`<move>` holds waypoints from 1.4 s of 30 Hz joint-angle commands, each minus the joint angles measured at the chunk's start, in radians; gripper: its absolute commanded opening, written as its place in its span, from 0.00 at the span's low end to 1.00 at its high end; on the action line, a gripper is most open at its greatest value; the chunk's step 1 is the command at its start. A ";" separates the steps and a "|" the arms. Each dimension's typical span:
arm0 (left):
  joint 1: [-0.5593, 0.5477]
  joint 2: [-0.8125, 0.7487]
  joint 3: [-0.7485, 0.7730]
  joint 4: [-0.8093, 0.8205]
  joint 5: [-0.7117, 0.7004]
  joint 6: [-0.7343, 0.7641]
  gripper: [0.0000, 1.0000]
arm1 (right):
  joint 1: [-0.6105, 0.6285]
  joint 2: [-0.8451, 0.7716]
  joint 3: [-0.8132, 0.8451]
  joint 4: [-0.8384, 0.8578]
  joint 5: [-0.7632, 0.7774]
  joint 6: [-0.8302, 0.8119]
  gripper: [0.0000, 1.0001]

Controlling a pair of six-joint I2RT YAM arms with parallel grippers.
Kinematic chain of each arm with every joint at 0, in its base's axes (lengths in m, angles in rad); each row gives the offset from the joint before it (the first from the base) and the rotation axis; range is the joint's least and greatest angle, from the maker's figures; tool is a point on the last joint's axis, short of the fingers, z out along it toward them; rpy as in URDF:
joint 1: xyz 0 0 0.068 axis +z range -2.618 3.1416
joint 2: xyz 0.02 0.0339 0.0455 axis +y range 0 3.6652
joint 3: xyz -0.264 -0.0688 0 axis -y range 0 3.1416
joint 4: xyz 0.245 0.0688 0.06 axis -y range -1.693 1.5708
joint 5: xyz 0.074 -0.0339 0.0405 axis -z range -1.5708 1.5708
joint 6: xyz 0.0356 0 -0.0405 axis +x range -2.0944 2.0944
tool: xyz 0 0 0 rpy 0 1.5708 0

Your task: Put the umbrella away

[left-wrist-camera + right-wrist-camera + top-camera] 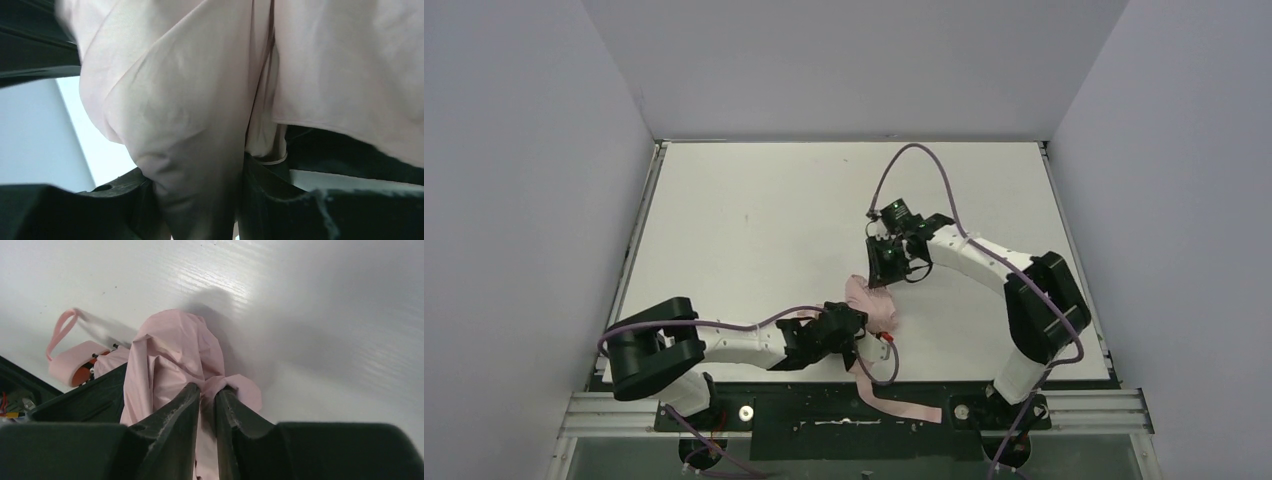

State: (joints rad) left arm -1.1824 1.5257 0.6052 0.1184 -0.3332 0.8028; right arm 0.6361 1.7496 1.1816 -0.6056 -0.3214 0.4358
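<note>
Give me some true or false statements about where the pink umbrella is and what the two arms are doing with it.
1. The umbrella lies on the table between the two grippers. True.
2. Its canopy is spread wide open. False: the fabric is gathered into a crumpled bundle.
3. The left gripper has pink fabric between its fingers. True.
4. The right gripper hangs well clear of the umbrella. False: fabric runs between its nearly closed fingers.
5. A pink strip trails over the table's far edge. False: it trails over the near edge, between the arm bases.

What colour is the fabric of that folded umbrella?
Pale pink, plain with no pattern. The umbrella shows best in the right wrist view.
</note>
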 commanded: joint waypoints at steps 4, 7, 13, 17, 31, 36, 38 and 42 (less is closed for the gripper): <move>-0.109 0.066 -0.040 0.177 -0.173 0.053 0.00 | -0.107 -0.244 -0.004 -0.042 -0.083 -0.141 0.45; -0.129 0.098 -0.034 0.198 -0.219 0.031 0.00 | -0.141 -0.338 -0.014 -0.097 -0.069 -0.208 0.55; -0.144 0.120 -0.036 0.200 -0.257 -0.001 0.00 | -0.215 -0.506 -0.080 -0.170 -0.113 -0.324 0.87; -0.145 0.107 -0.045 0.201 -0.265 -0.010 0.00 | -0.219 -0.526 -0.120 -0.235 -0.120 -0.258 0.89; -0.175 0.178 -0.048 0.279 -0.276 0.051 0.00 | -0.222 -0.278 -0.191 0.107 -0.278 -0.062 0.84; -0.178 0.183 -0.051 0.281 -0.275 0.053 0.00 | -0.222 -0.201 -0.178 0.100 -0.303 -0.020 0.72; -0.178 0.182 -0.053 0.282 -0.276 0.055 0.00 | -0.222 -0.205 -0.189 0.107 -0.309 -0.007 0.59; -0.180 0.181 -0.056 0.280 -0.266 0.056 0.00 | -0.222 -0.251 -0.192 0.122 -0.328 -0.010 0.34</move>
State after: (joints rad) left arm -1.3533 1.6844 0.5663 0.4149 -0.6430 0.8474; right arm 0.4183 1.5612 0.9619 -0.5396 -0.6102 0.4065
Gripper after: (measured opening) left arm 0.363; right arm 0.476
